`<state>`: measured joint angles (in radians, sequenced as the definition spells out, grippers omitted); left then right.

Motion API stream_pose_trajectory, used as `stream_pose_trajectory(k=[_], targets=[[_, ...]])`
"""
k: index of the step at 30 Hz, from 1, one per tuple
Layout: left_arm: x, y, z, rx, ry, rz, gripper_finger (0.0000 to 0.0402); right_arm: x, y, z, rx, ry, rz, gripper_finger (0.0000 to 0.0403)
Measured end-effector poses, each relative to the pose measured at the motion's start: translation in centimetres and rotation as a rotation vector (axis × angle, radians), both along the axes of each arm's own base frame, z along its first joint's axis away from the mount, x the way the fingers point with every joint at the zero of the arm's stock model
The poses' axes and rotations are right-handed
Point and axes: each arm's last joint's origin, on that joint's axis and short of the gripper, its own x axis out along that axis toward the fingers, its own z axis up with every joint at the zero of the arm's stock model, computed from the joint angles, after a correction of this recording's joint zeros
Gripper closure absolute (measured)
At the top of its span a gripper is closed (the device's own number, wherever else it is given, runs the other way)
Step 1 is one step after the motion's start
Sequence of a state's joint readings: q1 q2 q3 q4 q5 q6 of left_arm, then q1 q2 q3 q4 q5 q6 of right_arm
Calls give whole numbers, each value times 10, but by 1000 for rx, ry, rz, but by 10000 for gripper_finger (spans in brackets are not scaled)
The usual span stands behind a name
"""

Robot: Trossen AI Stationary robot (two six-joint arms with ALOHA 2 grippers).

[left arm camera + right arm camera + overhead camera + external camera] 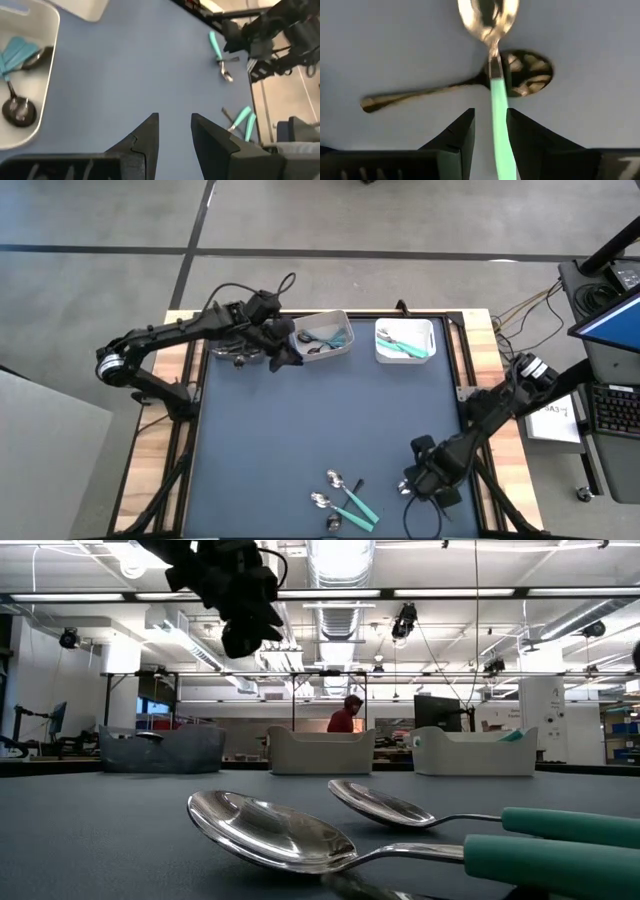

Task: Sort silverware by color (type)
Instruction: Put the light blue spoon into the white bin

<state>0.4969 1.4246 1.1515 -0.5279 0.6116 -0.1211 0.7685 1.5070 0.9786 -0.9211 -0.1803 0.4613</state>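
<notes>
The right hand [490, 132] is at the near right of the worktop [300, 420], and its wrist view shows a teal spoon [492, 60] running up between its two fingers, the handle lying below the gap and the bowl sticking out ahead. So this hand is poised to grip the teal spoon by its handle, probably because that leaves the head free to drop cleanly into a bin. Under the spoon lies an all-metal spoon [460, 85], crossing it; whether the two touch cannot be told.

The left hand [175, 135] hangs over the far left of the worktop, next to the middle white bin [343, 348]. Its fingers stand apart with nothing between them, so it is empty and slightly open, likely waiting close to the bins.

The middle bin holds blue-handled pieces with dark heads. The right white bin [428, 328] holds teal-handled silverware. A dark grey bin [160, 750] sits at the far left.

Near the front edge, a few teal spoons [350, 500] are left in a loose cluster, heads pointing away from the handles. My guess is that sorting is well along, with these few and the spoon under the right hand left to place.
</notes>
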Motion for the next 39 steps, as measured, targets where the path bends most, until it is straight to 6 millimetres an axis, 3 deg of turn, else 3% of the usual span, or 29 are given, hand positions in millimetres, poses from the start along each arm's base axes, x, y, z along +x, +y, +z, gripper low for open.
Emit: stream_pose_trajectory(k=[18, 23, 29, 39], targets=[[5, -1, 4, -11, -39, 19, 306, -14, -10, -37, -14, -20, -33, 298], [5, -1, 4, -3, -44, 19, 306, -17, -13, -42, -22, -8, -109, 309], [5, 1, 3, 43, -22, 72, 306, -15, -11, -40, -26, 8, -231, 358], [5, 1, 3, 50, -18, 80, 306, -5, 2, -19, 122, -41, -204, 360]])
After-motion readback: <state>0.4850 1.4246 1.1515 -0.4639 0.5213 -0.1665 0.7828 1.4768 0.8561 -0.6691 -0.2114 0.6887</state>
